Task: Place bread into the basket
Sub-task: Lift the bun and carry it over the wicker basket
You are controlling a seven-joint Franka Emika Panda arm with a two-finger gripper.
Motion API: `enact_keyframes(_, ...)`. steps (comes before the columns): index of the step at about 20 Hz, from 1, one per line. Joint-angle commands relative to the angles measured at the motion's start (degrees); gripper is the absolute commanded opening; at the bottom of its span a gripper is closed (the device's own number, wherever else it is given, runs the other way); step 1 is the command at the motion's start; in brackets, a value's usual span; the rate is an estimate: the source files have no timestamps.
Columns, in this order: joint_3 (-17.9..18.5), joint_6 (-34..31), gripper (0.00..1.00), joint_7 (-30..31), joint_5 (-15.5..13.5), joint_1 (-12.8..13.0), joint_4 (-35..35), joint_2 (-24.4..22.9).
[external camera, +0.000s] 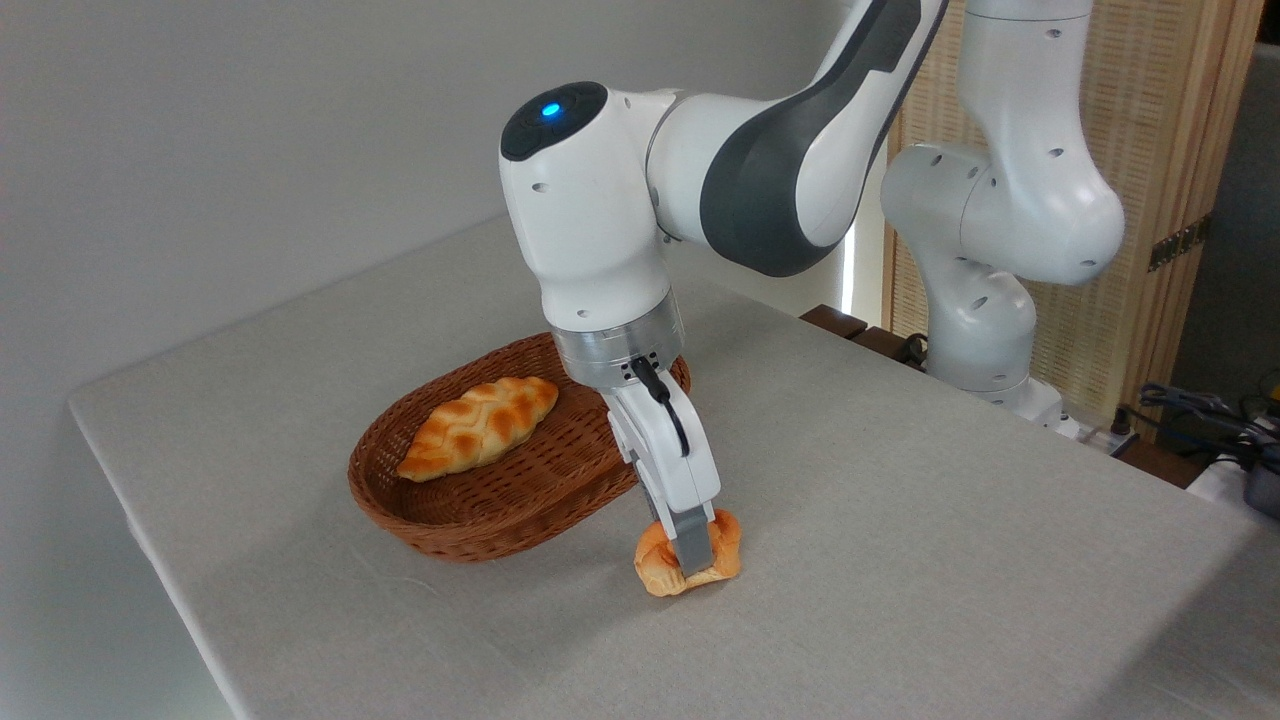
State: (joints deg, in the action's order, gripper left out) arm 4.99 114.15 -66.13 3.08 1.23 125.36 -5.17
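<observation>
Bread (pixel 660 562) sits on the bench (pixel 900 560), just outside the near-right rim of the basket (pixel 470 520) — close beside it but not inside, and I cannot tell whether the bun's edge touches the wicker. Tool (pixel 692 562) is down on the bun, its near finger lying across the front of the crust with orange showing on either side; the far finger is hidden behind the bun. From the way the finger presses against the crust I judge the tool closed on the bread, gripping it across its middle, though the hidden side leaves some doubt about how firm the hold is. The bun looks to be resting on or barely clear of the cloth; its pale base sits right at the surface and the shadow beneath is tight. Basket holds one item already, a longer braided loaf (pixel 480 427) lying along the far-left part, which leaves bare weave on the near and right side. Progress, as judged: the approach and the grasp appear done, the carry is not. What is left — lift the bun clear of the low rim, shift it a short way left and back over the open part of the basket, lower, release. The rim is low and the gap small, so the remaining travel should be brief; the main risk I see is the glossy rounded crust slipping in a narrow pinch, or the bun catching the wicker edge if lifted too little.
</observation>
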Motion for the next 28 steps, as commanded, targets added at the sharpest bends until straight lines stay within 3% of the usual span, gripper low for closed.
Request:
enact_keyframes(1, 0.1, 0.0, 0.36, -0.6, 0.3, 0.3, -1.7, -1.6)
enact_keyframes(4, -0.3, -3.6, 0.36, -0.7, -0.5, 0.4, -6.9, -2.2)
enact_keyframes(8, -3.7, -4.9, 0.39, 1.4, -13.1, 0.5, -11.0, -4.1)
enact_keyframes(9, -5.7, -4.9, 0.39, 3.5, -14.9, 0.5, -11.0, -4.4)
enact_keyframes(11, -9.5, -4.8, 0.47, 7.1, -15.6, 0.5, -10.9, -3.8)
enact_keyframes(14, -13.4, -4.9, 0.48, 7.8, -18.4, 0.5, -10.7, -1.6)
enact_keyframes(15, -14.1, -4.9, 0.62, 8.0, -19.4, 0.5, -10.6, -0.8)
enact_keyframes(16, -14.9, -4.9, 0.90, 8.6, -19.7, 0.5, -10.6, 0.2)
enact_keyframes(17, -15.5, -4.8, 1.00, 9.1, -19.7, 0.5, -10.6, 1.4)
enact_keyframes(20, -16.2, -3.9, 1.00, 8.7, -19.4, 0.5, -10.7, 3.7)
enact_keyframes(28, -16.2, -3.4, 1.00, 8.6, -18.9, 0.5, -10.7, 4.0)
